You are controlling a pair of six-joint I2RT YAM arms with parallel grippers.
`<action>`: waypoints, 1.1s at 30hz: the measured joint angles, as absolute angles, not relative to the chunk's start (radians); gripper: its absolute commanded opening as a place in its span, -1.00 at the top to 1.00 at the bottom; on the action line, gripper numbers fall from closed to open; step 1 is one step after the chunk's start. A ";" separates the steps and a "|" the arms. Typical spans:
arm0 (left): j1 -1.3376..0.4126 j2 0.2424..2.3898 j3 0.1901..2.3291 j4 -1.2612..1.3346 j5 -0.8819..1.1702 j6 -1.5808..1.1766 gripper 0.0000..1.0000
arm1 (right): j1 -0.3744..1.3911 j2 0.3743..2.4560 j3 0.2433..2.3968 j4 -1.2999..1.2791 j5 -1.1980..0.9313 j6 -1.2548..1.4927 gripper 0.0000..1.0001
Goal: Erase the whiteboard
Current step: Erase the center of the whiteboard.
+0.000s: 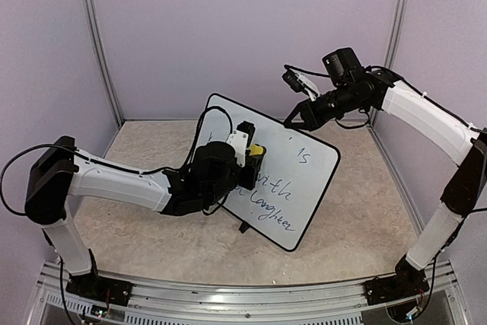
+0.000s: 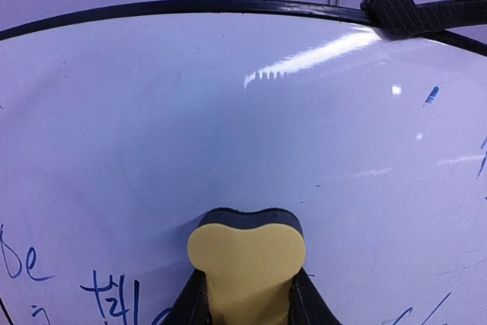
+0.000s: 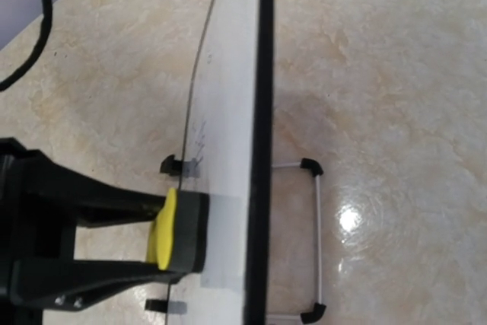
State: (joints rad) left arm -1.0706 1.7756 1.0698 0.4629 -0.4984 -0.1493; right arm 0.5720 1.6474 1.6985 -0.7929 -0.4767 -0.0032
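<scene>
The whiteboard, propped mid-table, stands with blue writing at the far left, nearer and rightward. Left gripper clamps a yellow eraser against it; right gripper is at its far edge.

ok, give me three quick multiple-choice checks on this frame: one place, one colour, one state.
1. Where is the eraser?
A) lying loose, unheld
B) against the whiteboard face, held in the left jaws
C) held in the right jaws

2. What colour is the eraser's back?
A) red
B) yellow
C) green

3. What state is the whiteboard in?
A) lying flat
B) wiped fully clean
C) standing tilted, with writing on it

Answers:
1 B: the left wrist view shows it between the jaws, pad on the board.
2 B: it is yellow in every view.
3 C: the right jaws are at its top edge, and blue words show on the lower part.
</scene>
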 measured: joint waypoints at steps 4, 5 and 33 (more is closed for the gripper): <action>-1.072 1.775 1.070 0.466 -0.499 -0.150 0.76 | 0.576 1.648 1.720 -0.832 -0.487 -0.006 0.70; -1.072 1.775 1.070 0.467 -0.499 -0.151 0.76 | 0.578 1.648 1.725 -0.841 -0.488 -0.007 0.68; -1.072 1.775 1.054 0.499 -0.544 -0.157 0.76 | 0.588 1.745 1.817 -0.889 -0.577 0.155 0.55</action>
